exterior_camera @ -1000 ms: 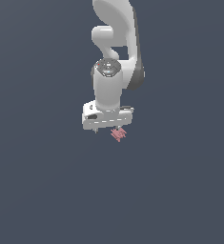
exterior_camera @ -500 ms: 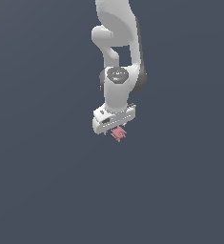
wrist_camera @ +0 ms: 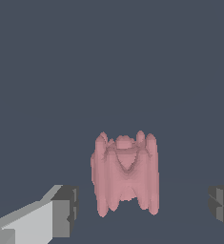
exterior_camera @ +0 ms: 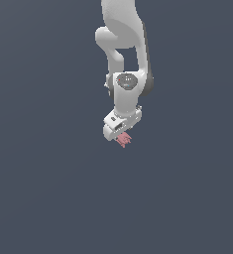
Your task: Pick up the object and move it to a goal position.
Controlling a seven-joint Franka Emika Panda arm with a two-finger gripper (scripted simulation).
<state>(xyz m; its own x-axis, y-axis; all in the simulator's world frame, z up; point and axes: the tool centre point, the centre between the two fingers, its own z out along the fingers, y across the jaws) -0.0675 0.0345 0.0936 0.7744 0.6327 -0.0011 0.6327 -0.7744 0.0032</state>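
The object (exterior_camera: 123, 140) is a small pink-red lumpy piece with bumpy ridges, lying on the dark grey floor just under the white hand. In the wrist view the object (wrist_camera: 126, 176) stands between the two dark fingertips, with a gap on either side of it. My gripper (wrist_camera: 143, 209) is open, one fingertip (wrist_camera: 66, 212) on one side of the object and the other at the frame's edge. From the exterior view the gripper (exterior_camera: 120, 135) hangs right above the object, its fingers mostly hidden by the hand.
The plain dark grey floor (exterior_camera: 48, 198) stretches all around. The white arm (exterior_camera: 125, 44) comes down from above in the exterior view.
The hand has turned about its own axis and shifted slightly toward the exterior view's right over the object. The object has stayed in place.
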